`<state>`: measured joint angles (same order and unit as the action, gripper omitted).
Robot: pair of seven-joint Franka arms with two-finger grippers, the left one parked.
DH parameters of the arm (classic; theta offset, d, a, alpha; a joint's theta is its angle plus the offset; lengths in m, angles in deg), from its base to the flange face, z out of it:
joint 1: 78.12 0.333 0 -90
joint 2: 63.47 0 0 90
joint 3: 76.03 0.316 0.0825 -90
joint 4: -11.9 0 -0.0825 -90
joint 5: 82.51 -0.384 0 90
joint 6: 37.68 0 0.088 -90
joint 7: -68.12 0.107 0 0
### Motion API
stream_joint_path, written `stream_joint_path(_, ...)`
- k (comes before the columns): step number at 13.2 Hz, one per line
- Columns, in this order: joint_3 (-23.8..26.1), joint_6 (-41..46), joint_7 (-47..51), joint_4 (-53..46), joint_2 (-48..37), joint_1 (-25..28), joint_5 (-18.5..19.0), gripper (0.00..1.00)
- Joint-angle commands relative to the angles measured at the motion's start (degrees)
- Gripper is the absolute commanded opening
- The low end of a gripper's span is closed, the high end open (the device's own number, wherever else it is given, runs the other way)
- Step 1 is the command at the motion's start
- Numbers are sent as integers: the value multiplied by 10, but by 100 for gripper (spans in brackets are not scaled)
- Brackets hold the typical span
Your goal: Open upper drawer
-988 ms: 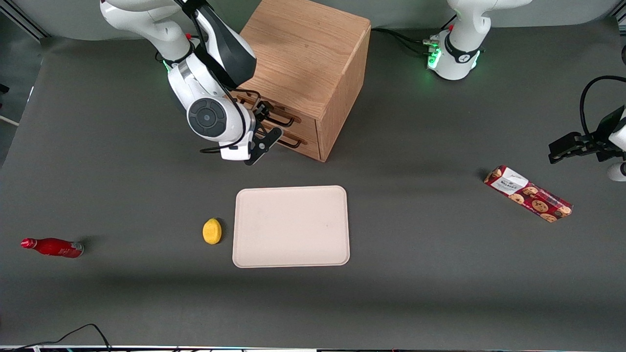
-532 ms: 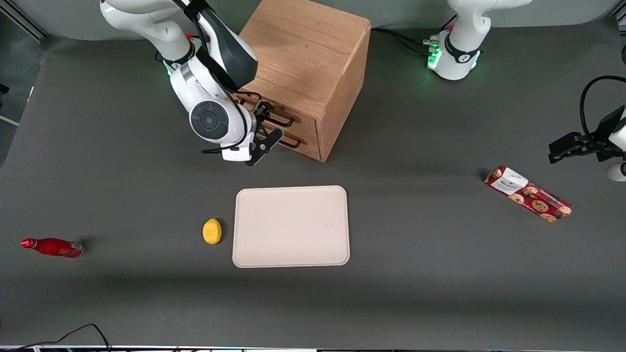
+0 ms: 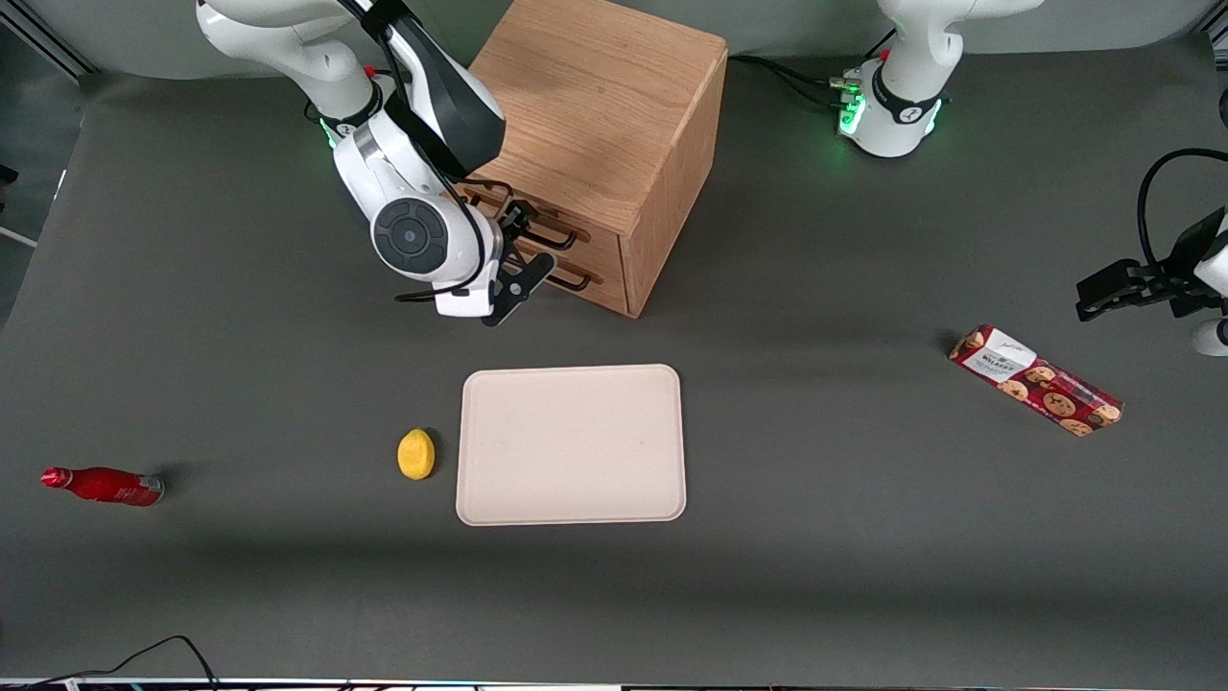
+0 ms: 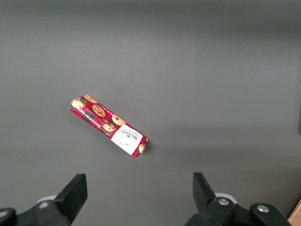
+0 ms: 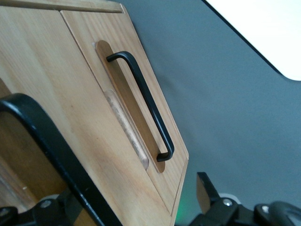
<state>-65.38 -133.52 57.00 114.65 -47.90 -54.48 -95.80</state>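
Note:
The wooden cabinet [image 3: 595,106] stands at the back of the table. Its upper drawer [image 3: 597,240] looks shut, its front level with the lower drawer [image 3: 602,286]. My right gripper [image 3: 523,251] is open, right in front of the drawers, with one finger on each side of the upper drawer's dark bar handle [image 3: 556,235]. In the right wrist view that handle [image 5: 44,136] runs thick and close across the upper drawer front [image 5: 56,94], passing between the fingers of the gripper [image 5: 136,195]. The lower drawer's handle [image 5: 143,101] lies untouched beside it.
A beige tray [image 3: 571,443] lies nearer the front camera than the cabinet, with a yellow lemon [image 3: 415,453] beside it. A red bottle [image 3: 101,485] lies toward the working arm's end. A cookie pack [image 3: 1034,379] lies toward the parked arm's end, also in the left wrist view [image 4: 108,126].
My gripper has stayed almost still in front of the drawer fronts over the last second. The drawers have not moved.

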Motion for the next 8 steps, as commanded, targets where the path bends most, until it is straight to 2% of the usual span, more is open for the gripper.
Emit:
stream_joint_path(1, 0, -18, -20, -3, 5, -4, 8, 100)
stream_joint_path(8, -15, -18, -42, -14, 11, -4, 17, 100)
